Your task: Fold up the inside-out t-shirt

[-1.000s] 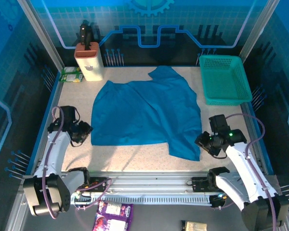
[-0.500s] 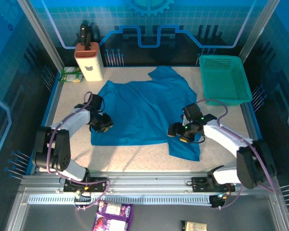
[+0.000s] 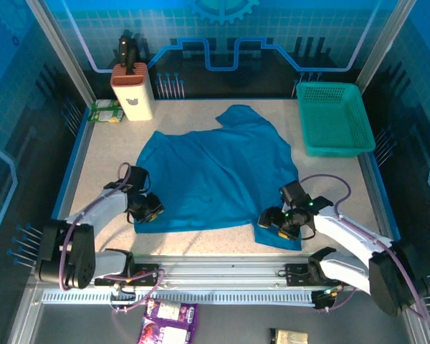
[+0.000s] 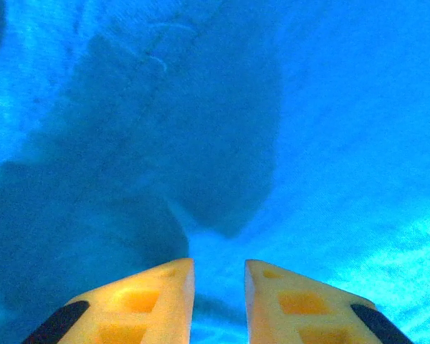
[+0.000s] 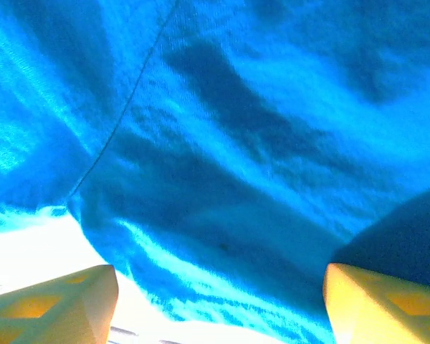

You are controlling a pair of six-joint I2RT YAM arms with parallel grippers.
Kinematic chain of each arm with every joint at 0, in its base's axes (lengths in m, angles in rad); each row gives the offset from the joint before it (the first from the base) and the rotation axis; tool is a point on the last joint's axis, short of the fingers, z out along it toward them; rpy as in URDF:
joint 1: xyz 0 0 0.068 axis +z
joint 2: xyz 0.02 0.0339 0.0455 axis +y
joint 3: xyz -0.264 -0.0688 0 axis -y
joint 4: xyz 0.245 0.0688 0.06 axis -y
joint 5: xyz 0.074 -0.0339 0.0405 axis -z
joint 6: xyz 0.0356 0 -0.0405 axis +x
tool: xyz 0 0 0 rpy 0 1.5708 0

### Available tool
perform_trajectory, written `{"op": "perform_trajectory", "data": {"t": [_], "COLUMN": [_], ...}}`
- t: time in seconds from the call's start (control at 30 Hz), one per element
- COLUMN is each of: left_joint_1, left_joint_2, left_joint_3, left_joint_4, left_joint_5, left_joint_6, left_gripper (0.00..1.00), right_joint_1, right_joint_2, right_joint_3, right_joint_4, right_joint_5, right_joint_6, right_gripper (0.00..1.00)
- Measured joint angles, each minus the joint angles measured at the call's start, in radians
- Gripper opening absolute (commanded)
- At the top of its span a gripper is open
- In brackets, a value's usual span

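Cloth first: your t-shirt [image 3: 215, 168] lies spread mostly flat in the middle of the tabletop [image 3: 100, 161]. One lobe reaches toward the far edge, and a flap at the near right hangs lower than the rest of the near hem.

Your left pincer [image 3: 150, 211] sits at the t-shirt's near-left corner, on the cloth's edge. From the left wrist, its yellow fingers [image 4: 140, 301] stand close together with only a narrow slot between them. Blue cloth fills everything ahead, and a dark fold shows low in that slot. You cannot tell whether the fingers are pinching that fold or just resting over it.

Your right pincer [image 3: 270, 218] is over the near-right flap, low above the cloth. From the right wrist, its fingers [image 5: 64, 304] are spread wide to the two bottom corners, released and gripping nothing. Rumpled cloth with a thin seam line running diagonally lies ahead of them. Pale tabletop shows past the cloth's edge beside the left-hand finger.

Away from the t-shirt, a teal basket [image 3: 333, 118] sits at the far right corner, just clear of the cloth. A tan block [image 3: 132, 93] stands at the far left with a green packet [image 3: 106, 111] beside it.
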Motion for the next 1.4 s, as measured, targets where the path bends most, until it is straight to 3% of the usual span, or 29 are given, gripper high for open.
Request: {"op": "perform_trajectory", "data": {"t": [0.13, 0.23, 0.5, 0.7, 0.97, 1.4], "left_joint_1": [0.035, 0.099, 0.176, 0.180, 0.180, 0.180], "left_joint_2": [0.025, 0.124, 0.514, 0.809, 1.004, 1.021], "left_joint_3": [0.142, 0.331, 0.806, 1.070, 1.270, 1.262], "left_joint_4": [-0.062, -0.067, -0.059, -0.064, -0.140, -0.196], "left_joint_5": [-0.008, -0.011, 0.003, 0.066, 0.080, 0.064], "left_joint_6": [0.037, 0.095, 0.275, 0.385, 0.457, 0.503], "left_gripper": [0.26, 0.26, 0.35, 0.36, 0.37, 0.37], "right_joint_1": [-0.008, -0.044, -0.209, -0.258, -0.277, -0.306], "right_joint_2": [-0.003, 0.079, 0.431, 0.728, 1.087, 1.387], "right_joint_3": [0.105, 0.261, 0.601, 0.872, 1.254, 1.625], "right_joint_4": [-0.060, -0.070, -0.007, 0.047, 0.053, -0.053], "right_joint_5": [-0.006, -0.018, -0.050, -0.114, -0.158, -0.097], "right_joint_6": [-0.032, -0.117, -0.377, -0.504, -0.576, -0.598], "right_gripper": [0.76, 0.76, 0.75, 0.74, 0.73, 0.73]}}
